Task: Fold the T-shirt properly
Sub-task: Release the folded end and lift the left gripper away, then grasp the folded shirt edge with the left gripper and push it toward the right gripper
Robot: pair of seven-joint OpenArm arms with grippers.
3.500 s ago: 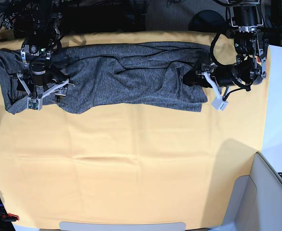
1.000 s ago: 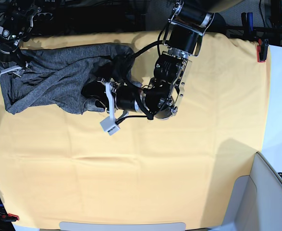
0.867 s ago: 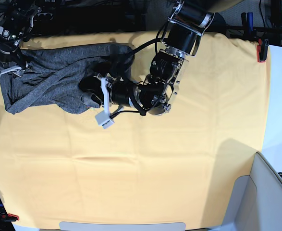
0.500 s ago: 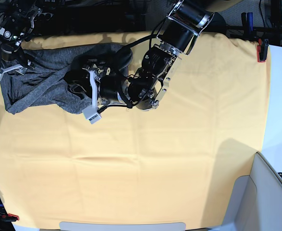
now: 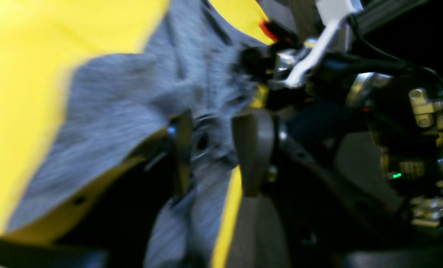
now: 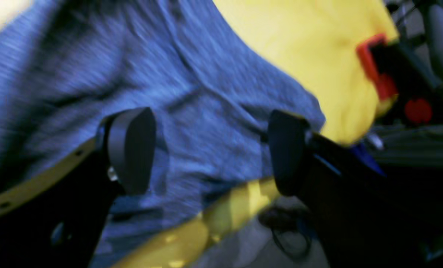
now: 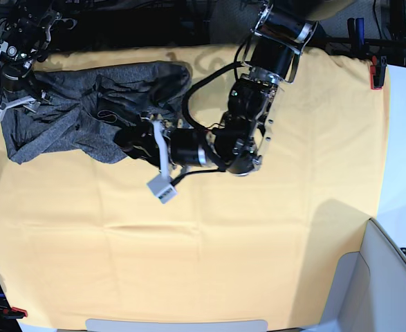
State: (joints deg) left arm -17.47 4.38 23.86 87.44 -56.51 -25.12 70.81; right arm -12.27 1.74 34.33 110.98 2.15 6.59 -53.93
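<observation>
The dark-grey T-shirt [image 7: 71,104] lies bunched and doubled over at the far left of the yellow-orange cloth [image 7: 223,242]. My left gripper [image 7: 130,136] reaches across from the right to the shirt's lower right edge. In the left wrist view the left gripper [image 5: 217,149] has its fingers apart, with blurred grey shirt fabric [image 5: 124,93] showing in and beyond the gap. My right gripper [image 7: 10,107] hovers at the shirt's far left end. It stands wide open [image 6: 210,149] over the T-shirt [image 6: 95,74], with nothing pinched.
Red clamps [image 7: 375,72] [image 7: 12,312] pin the cloth at the back right and front left; one clamp [image 6: 374,63] shows in the right wrist view. A pale grey bin [image 7: 389,277] stands at the front right corner. Bare yellow cloth fills the front half.
The left arm carried the shirt's right end leftward over the rest, opened its jaws, then drew back up and to the right. The right gripper stayed by the shirt's left end.
</observation>
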